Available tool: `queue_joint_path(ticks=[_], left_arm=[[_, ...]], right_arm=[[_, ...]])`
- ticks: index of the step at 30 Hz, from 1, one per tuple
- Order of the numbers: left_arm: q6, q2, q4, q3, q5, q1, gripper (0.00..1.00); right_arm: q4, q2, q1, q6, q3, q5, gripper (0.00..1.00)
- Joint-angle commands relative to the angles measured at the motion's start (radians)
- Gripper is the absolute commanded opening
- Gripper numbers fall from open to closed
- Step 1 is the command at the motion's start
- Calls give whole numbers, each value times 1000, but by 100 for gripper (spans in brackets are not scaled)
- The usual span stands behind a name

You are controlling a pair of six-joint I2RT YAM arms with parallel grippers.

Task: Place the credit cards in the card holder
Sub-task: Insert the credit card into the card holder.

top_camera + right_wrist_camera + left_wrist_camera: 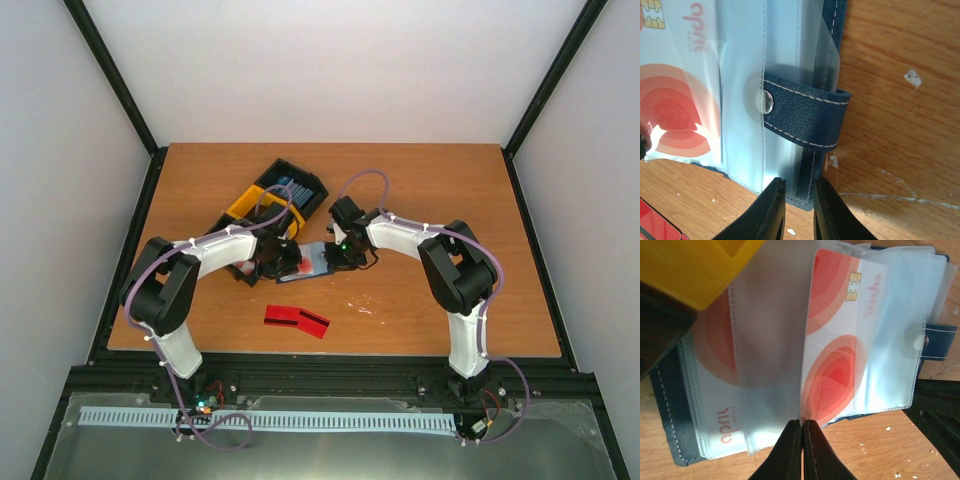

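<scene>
From above, the card holder (312, 264) is largely hidden by the left gripper (285, 260) and right gripper (338, 256). A credit card (654, 226) is cropped at the right wrist view's corner.

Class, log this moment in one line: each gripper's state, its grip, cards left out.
left gripper: shut at clear sleeve edge | right gripper: part open at card holder | chip card: inside card holder | red credit cards: loose on table

The card holder (312, 262) lies between left gripper (801, 422) and right gripper (799, 186), a sleeved card (840, 340) in it ahead of the left; a loose card (297, 320) lies behind both.
</scene>
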Motion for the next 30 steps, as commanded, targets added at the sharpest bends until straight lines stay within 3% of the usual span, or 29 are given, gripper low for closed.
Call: queue_joint_path(ticks=[1, 14, 18, 25, 30], left_arm=[[-44, -24, 3, -26, -89, -6, 1], [-70, -46, -17, -60, -128, -3, 1], [-40, -26, 45, -54, -43, -4, 1], [20, -4, 95, -34, 71, -5, 18], [38, -10, 29, 0, 23, -5, 30]], right_arm=[[-15, 48, 12, 0, -29, 62, 18], [-9, 38, 12, -1, -40, 57, 18], [-6, 38, 12, -4, -38, 49, 18], [-7, 36, 12, -6, -39, 50, 18], [-7, 37, 12, -6, -34, 53, 18]])
